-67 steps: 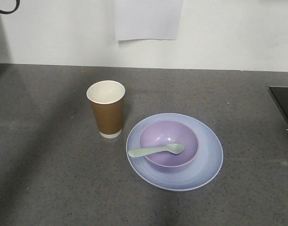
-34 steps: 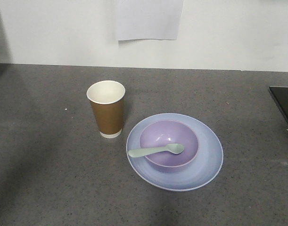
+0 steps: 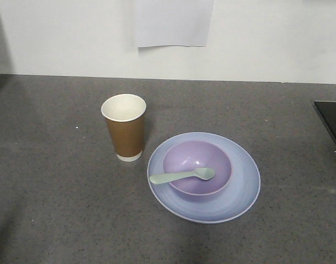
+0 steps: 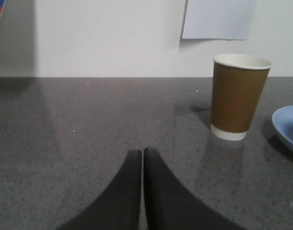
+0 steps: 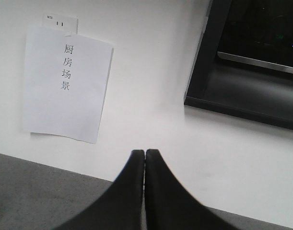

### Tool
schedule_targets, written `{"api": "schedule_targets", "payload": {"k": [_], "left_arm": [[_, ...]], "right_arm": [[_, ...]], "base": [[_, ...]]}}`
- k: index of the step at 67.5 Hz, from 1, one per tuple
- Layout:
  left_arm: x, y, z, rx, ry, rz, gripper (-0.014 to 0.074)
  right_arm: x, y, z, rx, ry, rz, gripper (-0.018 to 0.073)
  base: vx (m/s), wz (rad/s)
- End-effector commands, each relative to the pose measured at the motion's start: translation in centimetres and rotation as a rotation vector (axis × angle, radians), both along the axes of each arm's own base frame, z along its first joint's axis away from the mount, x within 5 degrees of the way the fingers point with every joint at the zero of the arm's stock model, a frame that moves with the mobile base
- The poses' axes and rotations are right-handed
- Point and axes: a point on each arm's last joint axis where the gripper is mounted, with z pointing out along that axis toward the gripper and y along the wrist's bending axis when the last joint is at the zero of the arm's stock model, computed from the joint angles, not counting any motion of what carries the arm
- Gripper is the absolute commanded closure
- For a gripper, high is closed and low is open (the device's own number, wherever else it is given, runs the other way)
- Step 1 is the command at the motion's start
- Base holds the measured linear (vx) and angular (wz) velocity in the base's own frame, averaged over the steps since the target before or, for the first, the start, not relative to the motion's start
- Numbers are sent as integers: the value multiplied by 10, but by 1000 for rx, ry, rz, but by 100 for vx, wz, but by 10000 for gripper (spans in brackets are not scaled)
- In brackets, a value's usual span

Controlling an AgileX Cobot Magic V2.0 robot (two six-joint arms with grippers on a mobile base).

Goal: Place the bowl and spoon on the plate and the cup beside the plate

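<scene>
Your arrangement looks complete: the bowl [image 3: 197,167] sits on the plate [image 3: 242,192], the spoon [image 3: 182,176] rests across the bowl with its scoop inside, and the cup [image 4: 239,97] stands upright ahead and to the right of your left pincer [image 4: 142,155], just beside the plate and apart from it. Both pincers are closed and empty; the right pincer [image 5: 145,155] faces the wall with its paper sign [image 5: 64,84], away from the setting. Bare worktop [image 4: 88,124] spreads ahead and left of the left pincer, giving you open room; nothing appears left to place.
</scene>
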Motion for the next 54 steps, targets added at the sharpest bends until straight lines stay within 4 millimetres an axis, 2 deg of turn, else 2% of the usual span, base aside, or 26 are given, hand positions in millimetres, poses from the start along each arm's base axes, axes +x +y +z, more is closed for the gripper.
{"api": "schedule_targets", "payload": {"k": [1,12,54], "left_arm": [[2,2,5,-31,-90,31,603],[6,4,-13,-41,-130,69,603],[6,5,-14,22,-124,73,603]], "right_arm": [[-4,0,13,-13,-91,10,565],[-4,0,13,-13,-91,10,565],[-4,0,13,-13,-91,10,565]], "base": [[0,0],[0,0],[0,0]]}}
